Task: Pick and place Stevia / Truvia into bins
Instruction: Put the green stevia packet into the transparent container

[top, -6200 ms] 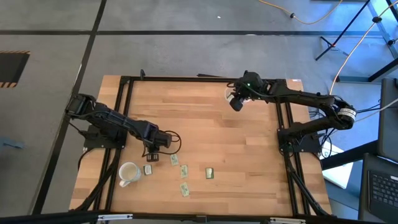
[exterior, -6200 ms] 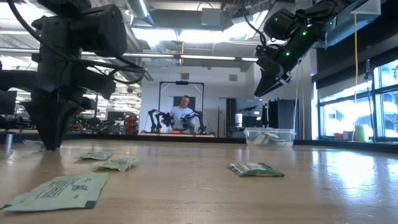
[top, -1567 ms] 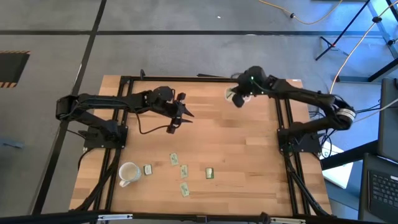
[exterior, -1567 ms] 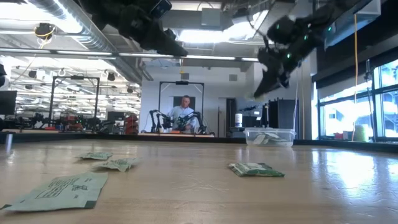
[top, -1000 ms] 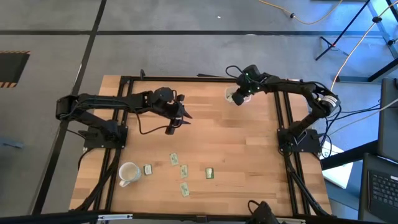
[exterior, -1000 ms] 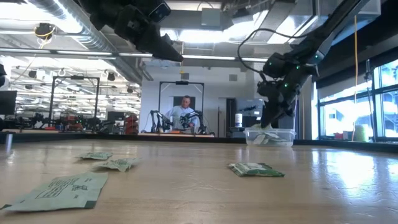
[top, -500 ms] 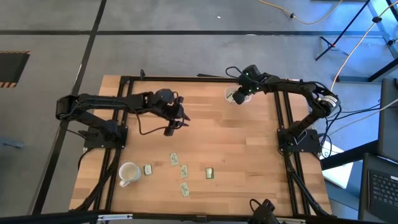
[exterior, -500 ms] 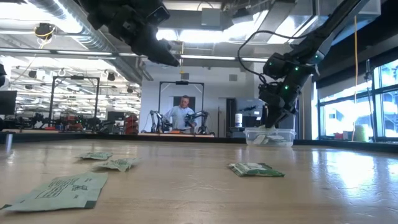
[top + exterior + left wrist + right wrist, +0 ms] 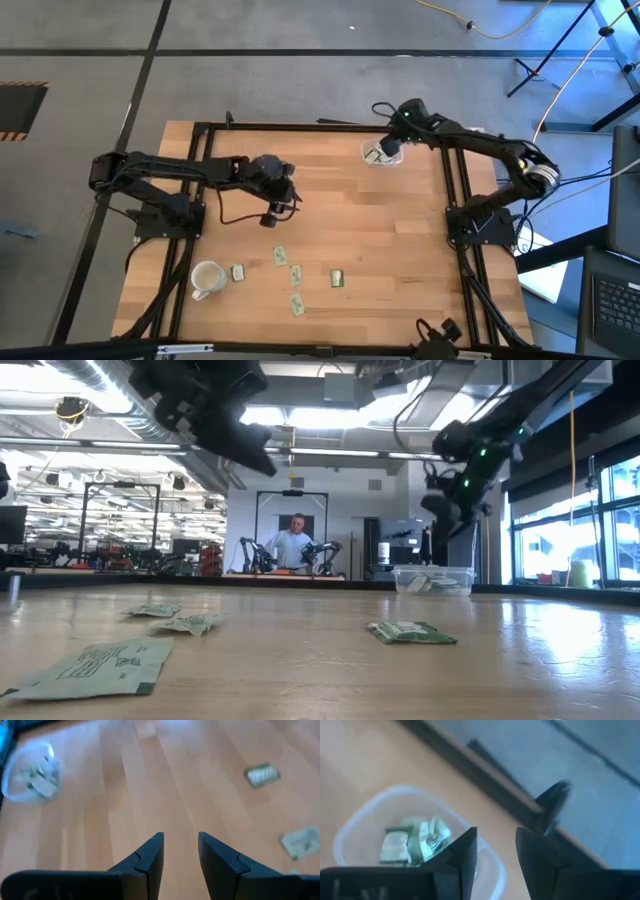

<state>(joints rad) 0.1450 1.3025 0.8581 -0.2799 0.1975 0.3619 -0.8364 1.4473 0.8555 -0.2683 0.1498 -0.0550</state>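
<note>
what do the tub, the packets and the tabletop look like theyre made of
Tub: apparently clear plastic with a smooth finish; the packets inside show through its wall.
Packets: likely thin matte paper, pale green and white; some lie slightly crinkled.
Tabletop: wood, seemingly butcher-block with a light sheen; plank seams show, and the low view picks up reflections.

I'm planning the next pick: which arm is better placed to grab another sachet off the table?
The left. Its gripper hangs open and empty above mid-table, nearer the loose sachets by the mug. The right gripper, also open, is over the tub at the far edge.
</note>
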